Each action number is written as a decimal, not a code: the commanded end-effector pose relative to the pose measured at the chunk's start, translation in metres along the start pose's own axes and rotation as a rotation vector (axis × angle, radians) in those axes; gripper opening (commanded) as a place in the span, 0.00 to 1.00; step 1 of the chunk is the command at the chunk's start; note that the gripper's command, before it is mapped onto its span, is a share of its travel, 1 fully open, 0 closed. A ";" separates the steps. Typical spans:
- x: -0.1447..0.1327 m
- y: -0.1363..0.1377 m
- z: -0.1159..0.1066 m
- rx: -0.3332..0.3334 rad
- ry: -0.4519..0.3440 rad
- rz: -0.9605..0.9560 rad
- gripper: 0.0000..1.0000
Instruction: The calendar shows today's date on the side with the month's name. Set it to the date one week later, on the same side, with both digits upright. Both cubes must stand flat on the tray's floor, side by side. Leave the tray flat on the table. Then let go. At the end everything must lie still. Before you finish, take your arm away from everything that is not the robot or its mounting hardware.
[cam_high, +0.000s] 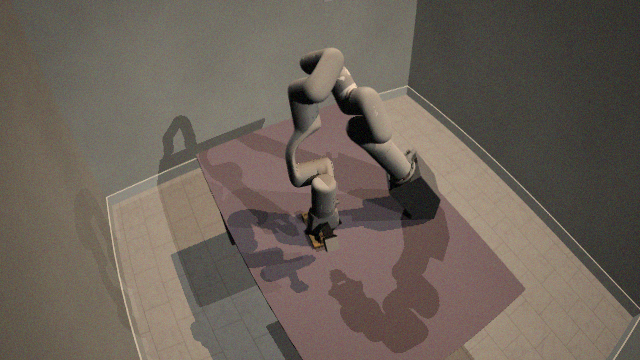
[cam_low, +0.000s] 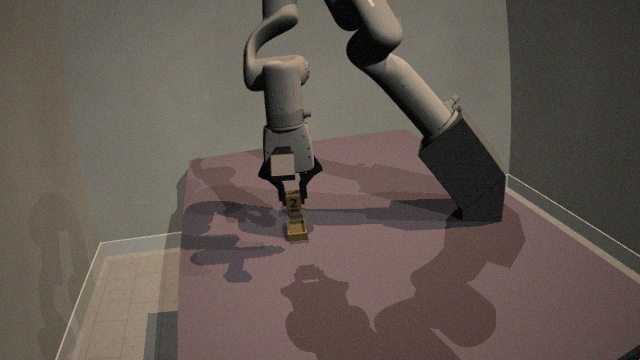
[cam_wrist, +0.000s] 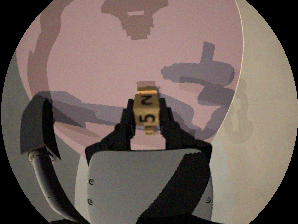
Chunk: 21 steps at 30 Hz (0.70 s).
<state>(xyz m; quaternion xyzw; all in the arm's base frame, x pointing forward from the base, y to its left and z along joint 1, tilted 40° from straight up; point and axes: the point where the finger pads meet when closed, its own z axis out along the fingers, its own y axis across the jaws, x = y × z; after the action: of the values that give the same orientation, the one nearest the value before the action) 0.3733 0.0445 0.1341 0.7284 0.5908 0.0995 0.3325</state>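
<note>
My gripper (cam_high: 321, 233) (cam_low: 293, 200) (cam_wrist: 147, 106) is shut on a yellow digit cube and holds it above the table, over the tray as the exterior camera sees it. The held cube (cam_low: 293, 203) (cam_wrist: 147, 100) shows an upright 2 towards the exterior camera; the wrist view also shows a 5 on its neighbouring face. The small yellow tray (cam_low: 297, 237) (cam_high: 318, 246) stands on the table, and its visible inside looks empty. Another yellow piece with dark marks (cam_low: 295, 212) (cam_wrist: 150, 131) shows partly beyond the held cube, probably the second cube. Its digit and the month's name are unreadable.
The mauve table (cam_high: 380, 260) (cam_low: 370, 280) carries broad arm shadows. The dark robot base (cam_high: 417, 197) (cam_low: 475, 175) stands at the right in the top and exterior views. A pale block (cam_low: 282, 165) is mounted on the gripper's side. The table's left edge lies to the left of the tray.
</note>
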 end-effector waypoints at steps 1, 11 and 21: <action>-0.036 0.001 -0.007 0.004 0.018 -0.006 0.29; -0.054 0.000 -0.009 -0.003 0.016 -0.008 0.29; -0.054 0.000 -0.007 -0.003 0.016 -0.008 0.29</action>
<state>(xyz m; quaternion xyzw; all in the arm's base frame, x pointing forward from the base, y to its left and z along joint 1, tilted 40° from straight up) 0.3528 -0.0022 0.1528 0.7247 0.5963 0.1038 0.3294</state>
